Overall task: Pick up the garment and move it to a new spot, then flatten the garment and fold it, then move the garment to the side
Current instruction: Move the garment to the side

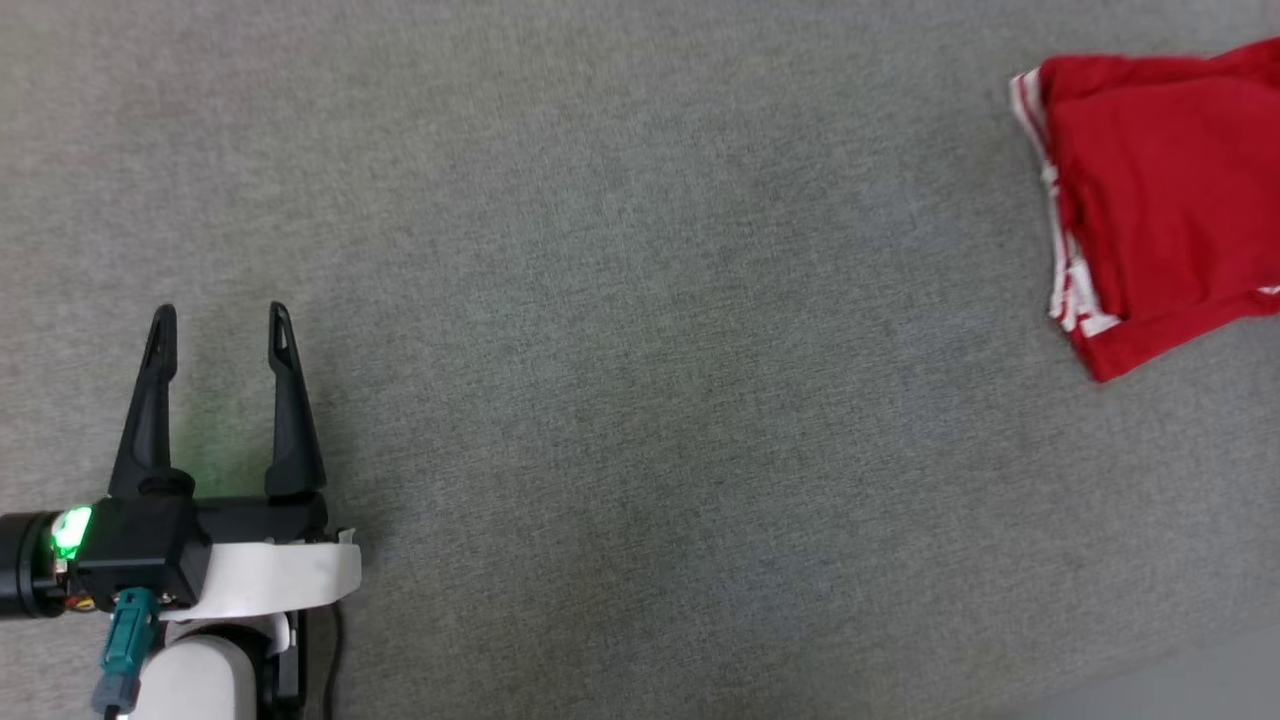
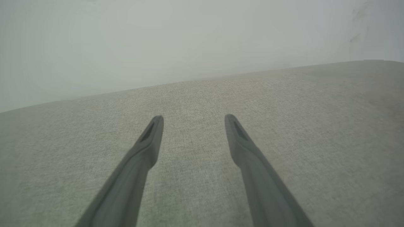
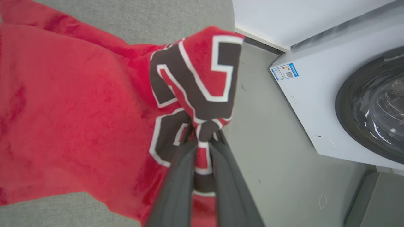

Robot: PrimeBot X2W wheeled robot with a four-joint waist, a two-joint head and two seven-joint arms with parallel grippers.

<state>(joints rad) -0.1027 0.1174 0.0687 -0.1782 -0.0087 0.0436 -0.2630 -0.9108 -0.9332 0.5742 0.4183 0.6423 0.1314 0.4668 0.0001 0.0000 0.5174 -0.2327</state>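
Observation:
The garment (image 1: 1160, 200), a red jersey T-shirt with red-and-white striped trim, lies folded at the far right of the grey fabric surface, cut off by the head view's right edge. In the right wrist view my right gripper (image 3: 203, 134) is shut on a bunch of the garment (image 3: 79, 110) that carries black, white-outlined lettering, and the cloth drapes away to the left. My left gripper (image 1: 220, 325) stands open at the lower left of the head view, far from the shirt. Nothing lies between the dark fingers (image 2: 148, 145) of my left gripper (image 2: 194, 121).
A grey woven surface (image 1: 620, 350) spreads under everything. Beyond its edge, the right wrist view shows a pale floor (image 3: 271, 151) and a white front-loading washing machine (image 3: 347, 104) with a dark round door. A pale wall (image 2: 157, 41) rises behind the surface.

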